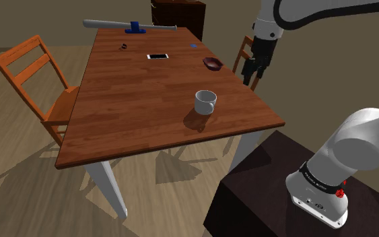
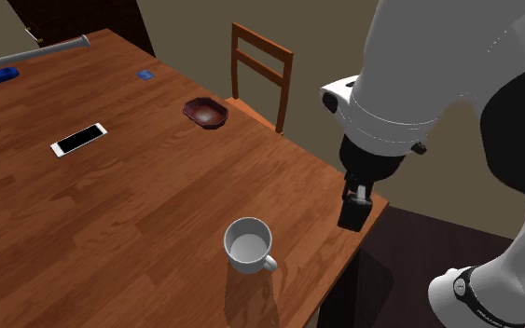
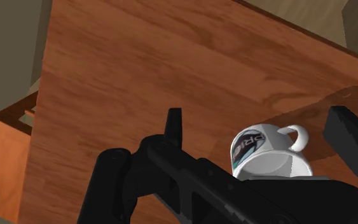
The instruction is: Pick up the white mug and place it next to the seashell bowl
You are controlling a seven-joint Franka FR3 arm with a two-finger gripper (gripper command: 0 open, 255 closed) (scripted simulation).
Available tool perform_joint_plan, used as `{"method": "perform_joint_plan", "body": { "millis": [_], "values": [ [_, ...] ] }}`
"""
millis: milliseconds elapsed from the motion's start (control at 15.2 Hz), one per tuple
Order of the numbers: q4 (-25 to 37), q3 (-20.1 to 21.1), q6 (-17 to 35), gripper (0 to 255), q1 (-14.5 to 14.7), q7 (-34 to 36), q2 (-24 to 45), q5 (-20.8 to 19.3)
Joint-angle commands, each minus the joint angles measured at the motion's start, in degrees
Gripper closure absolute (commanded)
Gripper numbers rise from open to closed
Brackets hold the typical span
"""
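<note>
Black hand [image 3: 260,130] spread wide; round white mug [image 3: 269,156] on woodgrain table [image 3: 139,76].

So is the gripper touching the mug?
Apart. The second exterior view shows the gripper by the table edge, with bare wood between it and the mug.

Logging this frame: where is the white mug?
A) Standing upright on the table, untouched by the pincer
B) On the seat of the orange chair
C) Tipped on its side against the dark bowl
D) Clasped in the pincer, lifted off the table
A: the white mug stands upright on the wooden table, opening up, while the open pincer hangs apart from it near the table's edge.
</note>
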Motion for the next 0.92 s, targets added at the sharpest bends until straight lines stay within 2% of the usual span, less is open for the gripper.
{"method": "perform_joint_plan", "body": {
  "millis": [0, 396, 858],
  "values": [
    [0.55, 0.04, 4.02, 0, -0.10, 0.32, 4.18, 0.42],
    [4.35, 0.06, 13.68, 0, -0.31, 0.91, 16.84, 1.60],
    [12.33, 0.03, 22.03, 0, -0.36, 1.19, 32.21, 3.04]
  ]
}}
